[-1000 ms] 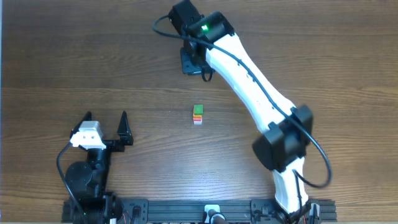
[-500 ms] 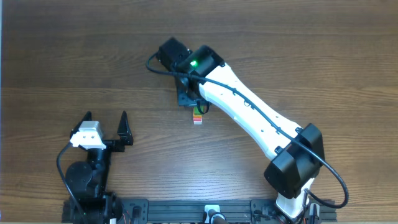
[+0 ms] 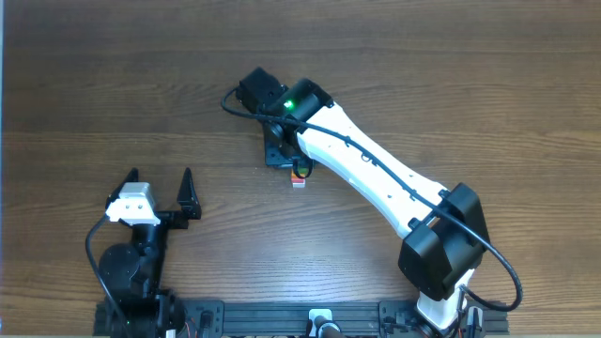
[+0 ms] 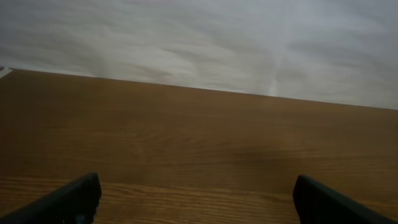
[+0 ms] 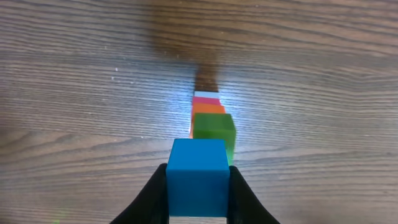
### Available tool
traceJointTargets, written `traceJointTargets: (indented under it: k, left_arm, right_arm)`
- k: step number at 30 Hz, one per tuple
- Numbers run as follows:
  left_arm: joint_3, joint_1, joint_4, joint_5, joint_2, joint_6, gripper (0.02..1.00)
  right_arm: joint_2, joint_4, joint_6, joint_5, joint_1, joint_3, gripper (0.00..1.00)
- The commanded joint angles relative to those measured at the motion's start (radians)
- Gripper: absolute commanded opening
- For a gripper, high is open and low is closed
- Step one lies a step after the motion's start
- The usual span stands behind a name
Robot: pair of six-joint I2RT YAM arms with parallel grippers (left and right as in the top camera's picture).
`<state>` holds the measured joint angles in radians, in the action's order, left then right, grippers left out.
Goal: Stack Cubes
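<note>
Blue cube (image 5: 198, 171) clamped in R gripper (image 5: 199, 190) | by green-topped stack (image 5: 213, 130) | L gripper (image 3: 160, 176) fingers spread

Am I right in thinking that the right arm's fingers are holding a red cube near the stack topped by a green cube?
Not quite: the right wrist view shows the right gripper holding a blue cube, not a red one. It is near the stack, topped by a green cube.

Blue cube (image 5: 198, 176) held between fingers (image 5: 149, 200); above upright stack (image 5: 213, 127), green, orange, pink, white
</note>
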<state>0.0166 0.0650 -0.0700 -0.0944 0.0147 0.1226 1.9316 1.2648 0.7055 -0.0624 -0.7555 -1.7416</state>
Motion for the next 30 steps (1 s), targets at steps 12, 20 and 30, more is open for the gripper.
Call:
traceJointTargets:
  k: [12,20,30]
  left_arm:
    - [-0.010,0.005,0.003,-0.006,-0.008,-0.018,0.996]
    - [-0.010,0.005,0.003,-0.006,-0.008,-0.018,1.000]
    - [-0.010,0.005,0.003,-0.006,-0.008,-0.018,1.000]
  right_arm:
    - [-0.045,-0.024,0.013,0.012,-0.001,0.053,0.012]
    - [-0.045,-0.019,0.013,0.012,0.006,0.053,0.012]
    - [-0.045,-0.016,0.024,0.009,0.022,0.061,0.009]
